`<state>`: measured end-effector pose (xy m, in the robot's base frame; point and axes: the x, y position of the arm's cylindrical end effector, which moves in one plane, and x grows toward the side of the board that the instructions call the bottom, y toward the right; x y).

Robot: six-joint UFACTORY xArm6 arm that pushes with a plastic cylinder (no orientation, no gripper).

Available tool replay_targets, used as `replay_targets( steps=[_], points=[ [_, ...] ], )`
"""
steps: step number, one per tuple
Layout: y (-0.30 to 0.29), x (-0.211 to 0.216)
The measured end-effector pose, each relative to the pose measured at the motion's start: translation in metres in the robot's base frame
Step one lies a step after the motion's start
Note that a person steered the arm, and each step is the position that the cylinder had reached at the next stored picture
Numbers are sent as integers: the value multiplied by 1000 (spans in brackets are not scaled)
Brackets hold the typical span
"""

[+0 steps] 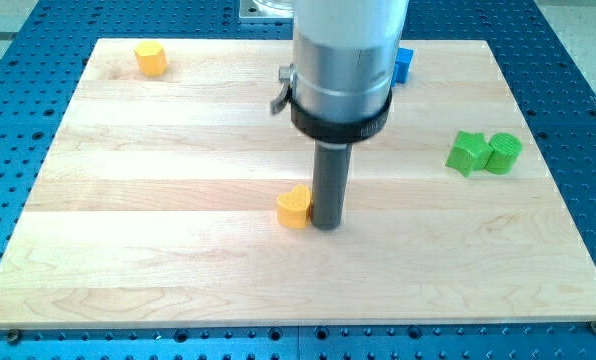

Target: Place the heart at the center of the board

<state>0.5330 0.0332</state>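
A yellow heart block (pixel 294 207) lies on the wooden board (pixel 178 250) just below the middle. My tip (pixel 326 224) stands on the board right beside the heart, touching or nearly touching its right side. The rod and its grey housing rise above it and hide part of the board's top middle.
A yellow hexagon block (pixel 151 58) sits at the top left. A blue block (pixel 403 65) shows at the top, partly hidden behind the housing. A green star block (pixel 467 152) and a green round block (pixel 504 151) touch each other at the right. A blue perforated table surrounds the board.
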Motion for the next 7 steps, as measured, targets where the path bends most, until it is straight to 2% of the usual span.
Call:
replay_targets(
  steps=[1,2,3,4,5,6,7],
  points=[
    [3,26],
    [-54,0],
    [-50,-22],
    [-9,20],
    [-4,0],
    [-61,-36],
    [-31,-29]
  ],
)
